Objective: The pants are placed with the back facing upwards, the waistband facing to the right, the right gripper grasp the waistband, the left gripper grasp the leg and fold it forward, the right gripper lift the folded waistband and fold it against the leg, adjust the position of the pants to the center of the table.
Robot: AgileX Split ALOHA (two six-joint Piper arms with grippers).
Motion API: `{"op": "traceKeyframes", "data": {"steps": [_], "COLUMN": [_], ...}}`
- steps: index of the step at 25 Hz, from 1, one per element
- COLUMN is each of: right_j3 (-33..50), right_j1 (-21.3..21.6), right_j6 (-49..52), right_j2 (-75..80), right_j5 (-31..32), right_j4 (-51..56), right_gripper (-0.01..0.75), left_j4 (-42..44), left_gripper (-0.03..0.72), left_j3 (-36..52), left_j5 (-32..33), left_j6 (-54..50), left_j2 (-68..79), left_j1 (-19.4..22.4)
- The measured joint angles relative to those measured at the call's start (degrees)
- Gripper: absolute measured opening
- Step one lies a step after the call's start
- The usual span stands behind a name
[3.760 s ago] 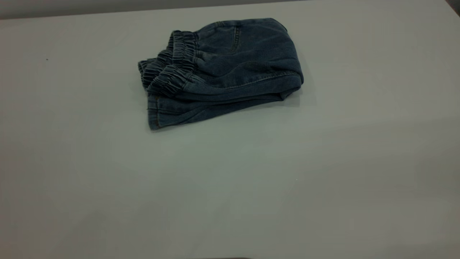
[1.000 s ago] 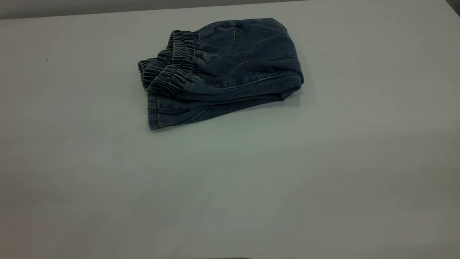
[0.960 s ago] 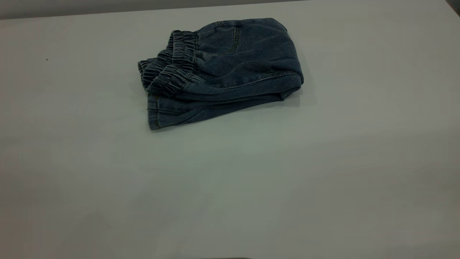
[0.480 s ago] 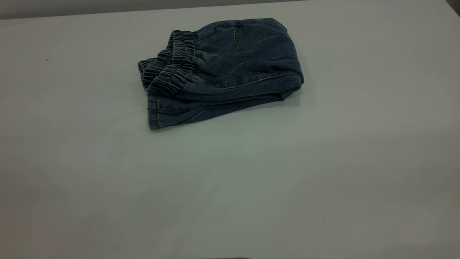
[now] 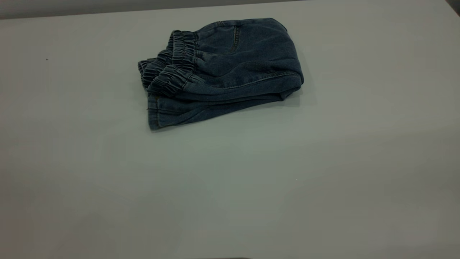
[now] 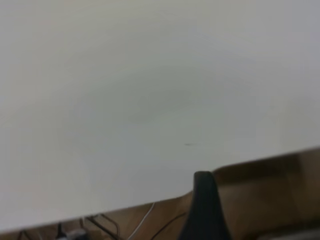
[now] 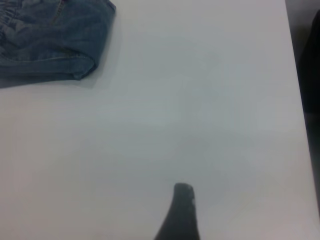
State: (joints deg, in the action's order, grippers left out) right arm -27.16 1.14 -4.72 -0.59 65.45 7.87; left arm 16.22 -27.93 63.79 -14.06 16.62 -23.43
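Observation:
The pants point(image 5: 233, 68) lie folded into a compact blue denim bundle on the table point(image 5: 230, 187), toward its far side and a little left of the middle. The ruffled waistband point(image 5: 169, 70) is stacked at the bundle's left end. Beneath it a hemmed edge of the leg point(image 5: 169, 115) pokes out toward the front; no print shows. Neither arm appears in the exterior view. The right gripper point(image 7: 181, 210) hovers over bare tabletop, well away from the pants' corner point(image 7: 55, 40). The left gripper point(image 6: 202, 200) is at the table's edge, with no pants in its view.
In the left wrist view the table's edge point(image 6: 150, 202) runs across, with brown floor and cables point(image 6: 145, 220) beyond it. In the right wrist view the table's side edge point(image 7: 299, 110) is close, with a dark gap past it. Bare tabletop surrounds the bundle on all sides.

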Motion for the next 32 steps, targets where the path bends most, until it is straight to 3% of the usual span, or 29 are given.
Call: {"op": "traceKeyframes", "data": {"steps": [5,9,26,32], "right_j3": [0.00,0.00,0.00,0.00], "right_j1": [0.00,0.00,0.00,0.00], "right_j6": [0.00,0.00,0.00,0.00], "right_j2": [0.00,0.00,0.00,0.00], "right_j5": [0.00,-0.05,-0.05,-0.05], "right_j4": [0.00,0.00,0.00,0.00], "right_gripper": [0.570,0.570,0.570,0.570], "left_j4": [0.10,0.10,-0.13,-7.68], "left_gripper": [0.516,0.516,0.516,0.516], "left_j3": [0.00,0.00,0.00,0.00], "left_j5": [0.25,0.80,1.31,1.31], "left_j6": [0.00,0.00,0.05,7.15], "left_j2": [-8.33,-14.94,-17.72,-17.72], "left_j1": [15.53,20.91,22.36,22.36]}}
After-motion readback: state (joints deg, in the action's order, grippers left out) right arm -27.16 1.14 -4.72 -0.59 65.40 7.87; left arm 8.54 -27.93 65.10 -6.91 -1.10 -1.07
